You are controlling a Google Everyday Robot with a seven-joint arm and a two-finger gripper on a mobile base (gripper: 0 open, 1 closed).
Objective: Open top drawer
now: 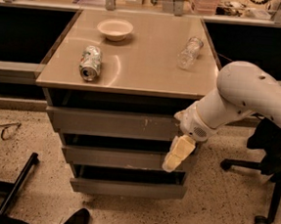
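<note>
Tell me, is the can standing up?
No, tipped: the can lies on its side on the table. The gripper hangs by the drawers.

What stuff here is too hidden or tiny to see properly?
Camera view, all four:
Inside of the top drawer: dark shadow under the tabletop hides it.
The middle drawer, right end: the gripper hangs in front of it.
The can, its label: too small to read.
The office chair: cut off by the right edge.
</note>
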